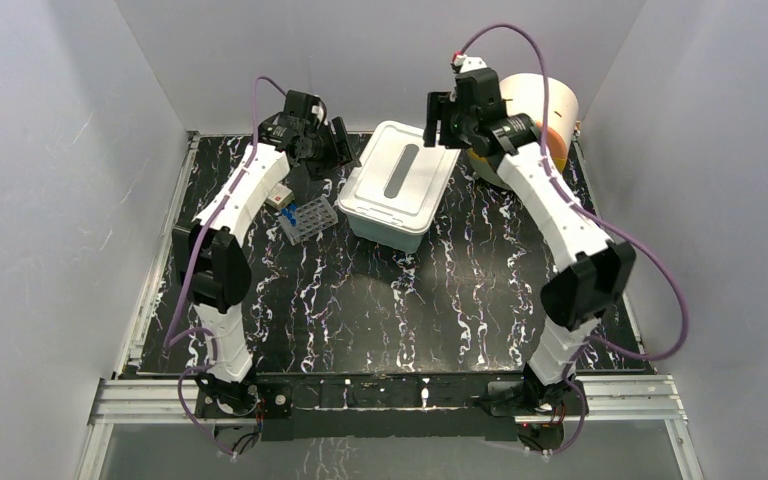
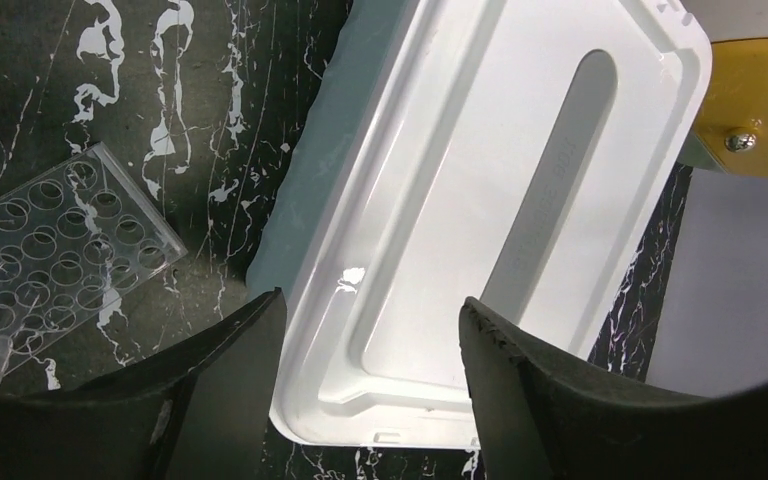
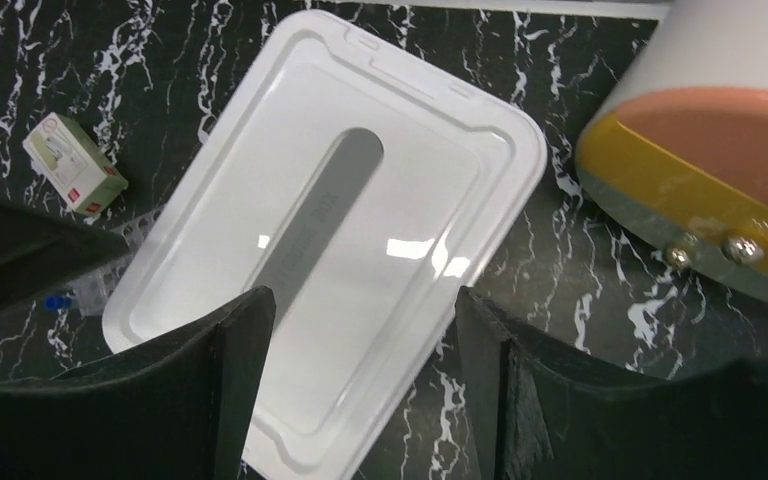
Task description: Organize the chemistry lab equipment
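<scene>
A white lidded storage box (image 1: 400,185) sits on the black, white-veined bench (image 1: 380,300), in the upper middle of the top view, with both arms reaching over it. The left gripper (image 1: 338,145) hangs over the box's left edge. In the left wrist view its fingers (image 2: 230,390) are spread wide and hold nothing, with the lid (image 2: 440,200) showing between them. The right gripper (image 1: 440,120) hangs over the box's upper right corner, its fingers (image 3: 230,390) likewise spread and empty above the lid (image 3: 330,230).

A long grey recess runs down the middle of the lid. It carries raised lettering, too faint to read.

The tube rack (image 1: 307,218) lies just left of the box, with blue caps showing in it. In the left wrist view it is a clear plate of round holes (image 2: 60,250) at the left edge.

A small white and green carton (image 3: 72,178) with a red mark lies beside the rack. Its print is too small to read.

A round white, yellow and orange device (image 1: 550,110) stands at the upper right, close to the box.
</scene>
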Controlling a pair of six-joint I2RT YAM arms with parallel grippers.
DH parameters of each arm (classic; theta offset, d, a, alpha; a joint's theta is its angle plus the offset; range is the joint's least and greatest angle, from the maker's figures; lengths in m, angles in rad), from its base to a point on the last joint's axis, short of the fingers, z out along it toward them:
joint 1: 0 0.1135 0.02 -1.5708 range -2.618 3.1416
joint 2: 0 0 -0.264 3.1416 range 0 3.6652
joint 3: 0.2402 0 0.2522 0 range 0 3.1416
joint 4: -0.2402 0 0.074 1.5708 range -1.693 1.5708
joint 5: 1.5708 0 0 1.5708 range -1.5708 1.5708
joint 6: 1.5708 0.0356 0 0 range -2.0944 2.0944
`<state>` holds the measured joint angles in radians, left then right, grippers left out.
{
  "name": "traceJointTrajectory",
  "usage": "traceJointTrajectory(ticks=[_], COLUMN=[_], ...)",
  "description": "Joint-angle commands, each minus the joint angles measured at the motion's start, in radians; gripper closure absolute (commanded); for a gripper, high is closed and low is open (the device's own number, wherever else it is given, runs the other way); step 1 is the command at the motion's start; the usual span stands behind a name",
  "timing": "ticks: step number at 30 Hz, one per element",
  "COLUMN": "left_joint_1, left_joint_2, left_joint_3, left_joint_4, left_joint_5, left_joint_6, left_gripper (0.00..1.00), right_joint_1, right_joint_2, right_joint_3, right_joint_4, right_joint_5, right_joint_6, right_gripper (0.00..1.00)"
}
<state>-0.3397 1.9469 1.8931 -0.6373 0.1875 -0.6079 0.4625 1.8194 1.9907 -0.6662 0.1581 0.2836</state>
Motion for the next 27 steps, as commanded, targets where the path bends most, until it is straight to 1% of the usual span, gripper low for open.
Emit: traceJointTrajectory(ticks=[1,6,11,12,17,19,22,24,25,27], left_joint_1=[-0.001,-0.001,-0.001,-0.001,-0.001,-0.001,-0.001,-0.001,-0.001,-0.001], left_joint_2=[-0.118,-0.265,-0.416,-0.447,-0.593,-0.657,-0.750,-0.823,-0.854,-0.915], left_joint_3=[-0.003,-0.119,-0.279,-0.311,-0.441,-0.479,-0.480,-0.462,-0.456,-0.442], left_joint_4=[-0.010,0.034,0.078,0.087,0.094,0.083,0.029,-0.018,-0.039,-0.071], left_joint_5=[-0.008,-0.044,-0.072,-0.077,-0.085,-0.096,-0.133,-0.172,-0.224,-0.257], left_joint_6=[0.033,0.037,0.002,-0.009,-0.052,-0.059,-0.043,-0.032,-0.025,0.004], left_gripper=[0.35,0.27,0.21,0.19,0.14,0.10,0.02,0.02,0.02,0.02], right_joint_1=[0.002,0.000,-0.004,-0.005,-0.007,-0.007,-0.007,-0.007,-0.007,-0.007], right_joint_2=[-0.167,-0.349,-0.493,-0.509,-0.528,-0.536,-0.590,-0.658,-0.690,-0.754], right_joint_3=[-0.200,-0.429,-0.602,-0.628,-0.644,-0.634,-0.649,-0.670,-0.675,-0.686], right_joint_4=[0.094,0.147,0.198,0.210,0.183,0.159,0.146,0.149,0.140,0.121], right_joint_5=[0.068,0.097,0.100,0.097,0.063,0.072,0.073,0.085,0.096,0.130], right_joint_6=[0.015,0.033,0.041,0.046,0.061,0.082,0.088,0.067,0.055,0.031], right_gripper=[0.24,0.25,0.25,0.25,0.26,0.26,0.26,0.26,0.26,0.26])
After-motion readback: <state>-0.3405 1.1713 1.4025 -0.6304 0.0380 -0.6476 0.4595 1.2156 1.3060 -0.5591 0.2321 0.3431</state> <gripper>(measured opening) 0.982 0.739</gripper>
